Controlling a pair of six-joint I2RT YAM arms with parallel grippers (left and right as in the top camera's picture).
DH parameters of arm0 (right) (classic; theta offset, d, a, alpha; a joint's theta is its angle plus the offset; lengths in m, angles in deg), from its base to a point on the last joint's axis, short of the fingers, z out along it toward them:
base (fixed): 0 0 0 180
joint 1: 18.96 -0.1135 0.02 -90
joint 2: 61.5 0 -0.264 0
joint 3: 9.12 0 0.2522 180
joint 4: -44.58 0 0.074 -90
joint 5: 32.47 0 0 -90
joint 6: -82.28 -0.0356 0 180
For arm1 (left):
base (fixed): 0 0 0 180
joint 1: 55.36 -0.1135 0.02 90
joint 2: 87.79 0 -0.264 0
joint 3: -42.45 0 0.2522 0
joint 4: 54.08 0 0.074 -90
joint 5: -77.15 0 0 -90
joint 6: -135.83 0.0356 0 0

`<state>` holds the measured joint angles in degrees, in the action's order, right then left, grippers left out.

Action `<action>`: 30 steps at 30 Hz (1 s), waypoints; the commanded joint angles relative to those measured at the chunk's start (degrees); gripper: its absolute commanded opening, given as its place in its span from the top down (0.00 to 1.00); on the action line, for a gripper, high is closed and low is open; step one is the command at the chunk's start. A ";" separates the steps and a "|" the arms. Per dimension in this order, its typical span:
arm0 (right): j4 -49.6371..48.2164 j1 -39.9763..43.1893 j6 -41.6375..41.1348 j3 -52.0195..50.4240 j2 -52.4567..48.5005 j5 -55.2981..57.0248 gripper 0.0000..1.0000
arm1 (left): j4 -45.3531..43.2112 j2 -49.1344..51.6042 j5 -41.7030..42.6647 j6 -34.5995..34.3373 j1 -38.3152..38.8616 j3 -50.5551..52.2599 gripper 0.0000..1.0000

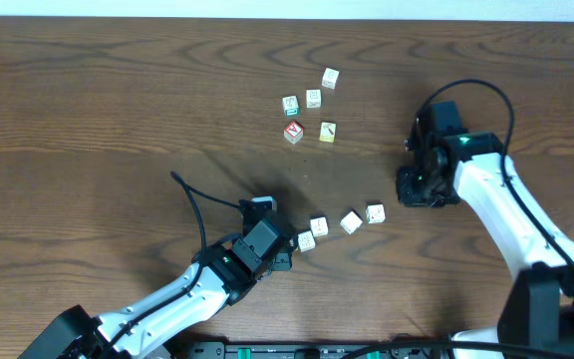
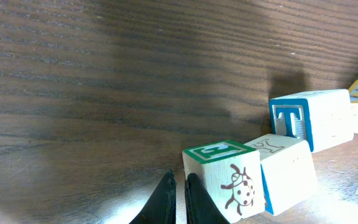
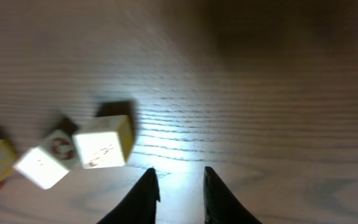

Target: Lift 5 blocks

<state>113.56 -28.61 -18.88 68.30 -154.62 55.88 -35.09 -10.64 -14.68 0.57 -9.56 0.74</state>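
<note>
1. Nearest the arms' bases, well on our side of the red-faced block (image 1: 293,131), the left tool (image 2: 180,183) sits low over the counter (image 1: 88,120). Its fingers are pressed together and it holds nothing. It is just beside the ladybird block (image 2: 225,180), not around it.
2. The ladybird block appears to be the end of a row of four blocks (image 1: 351,221). The row lies on the near side of the red-faced block and well apart from it, trailing off to the right. All four rest on the counter.
3. At the row's right end, nearer than the red-faced block and far to its right, is the right tool (image 3: 179,171). Its fingers are spread with bare counter between them, and the closest block lies off to one side.
4. Just right of the red-faced block sits a yellowish block (image 1: 327,131). Just beyond the pair lie three pale blocks (image 1: 313,98), also on the counter.
5. We judge that no block is off the counter, so the step in hand is pushing the row's blocks together.
6. Next, the right tool should close, then push the end block left against its neighbour. The left tool would first have to spread before it could straddle the ladybird block. Its neighbour stands so close that it may get nudged.
</note>
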 commanded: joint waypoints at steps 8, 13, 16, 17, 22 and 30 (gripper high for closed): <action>-1.22 0.07 0.90 -1.60 -9.75 0.20 0.92 | 0.63 0.35 -0.28 -2.19 -0.09 -0.02 0.91; -2.14 -0.26 3.98 -1.60 -12.13 -3.08 0.98 | 0.68 0.35 -0.31 -2.38 -0.09 -0.02 0.91; -3.06 -0.59 6.43 -1.60 -12.11 -5.55 0.98 | 0.66 0.35 -0.31 -3.63 -0.09 -0.02 0.91; -3.30 -0.63 7.19 -1.60 -12.11 -6.47 0.97 | 0.66 0.35 -0.31 -3.82 -0.09 -0.02 0.91; -4.46 -1.01 11.47 -1.60 -12.11 -12.37 0.97 | 0.70 0.35 -0.33 -4.68 -0.09 -0.02 0.91; -4.57 -3.54 16.24 -1.60 -12.11 -17.49 0.96 | 0.72 0.35 -0.33 -7.19 -0.09 -0.02 0.91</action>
<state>109.02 -30.73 -5.66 66.88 -166.77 41.21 -34.59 -10.64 -14.68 -5.24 -9.56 0.74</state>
